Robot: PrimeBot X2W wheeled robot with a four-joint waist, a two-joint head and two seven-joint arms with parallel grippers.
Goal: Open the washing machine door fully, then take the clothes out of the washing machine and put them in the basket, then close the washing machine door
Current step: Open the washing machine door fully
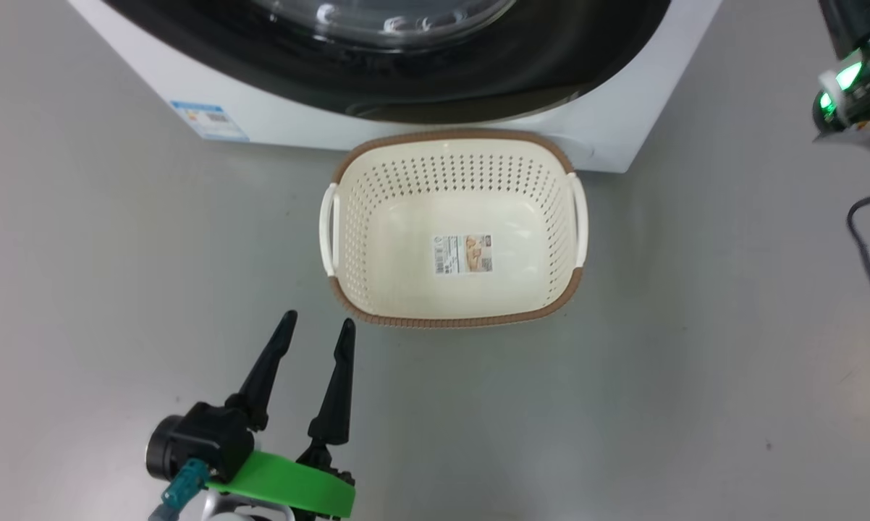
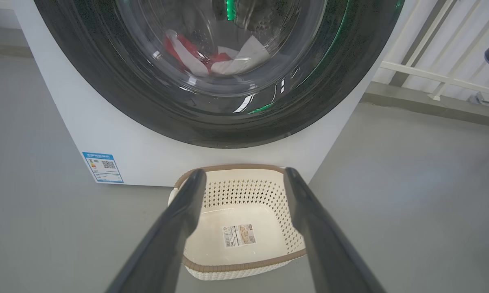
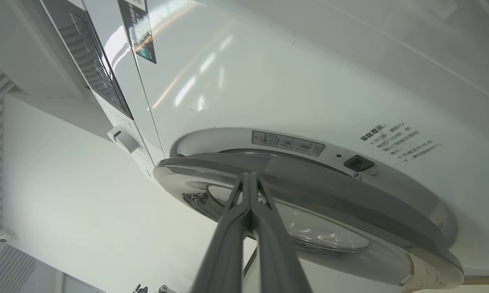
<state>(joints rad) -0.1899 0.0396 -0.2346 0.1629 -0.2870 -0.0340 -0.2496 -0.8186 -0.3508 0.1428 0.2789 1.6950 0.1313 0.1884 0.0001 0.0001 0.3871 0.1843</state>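
- Hovering low, my left gripper (image 1: 318, 318) stands spread wide and empty, just short of the basket (image 1: 453, 322).
- Basket holds nothing but its paper label (image 1: 463, 253). It sits against the washing machine (image 1: 290, 126), below the door, so a loosely held garment could land beside it.
- Right gripper (image 3: 249, 176) is pinched together on nothing, tips at the washing machine door (image 3: 309, 179) rim. I judge they could slip off that glossy edge.
- Clothes (image 2: 212, 57), red and white, lie in the drum behind the glass.
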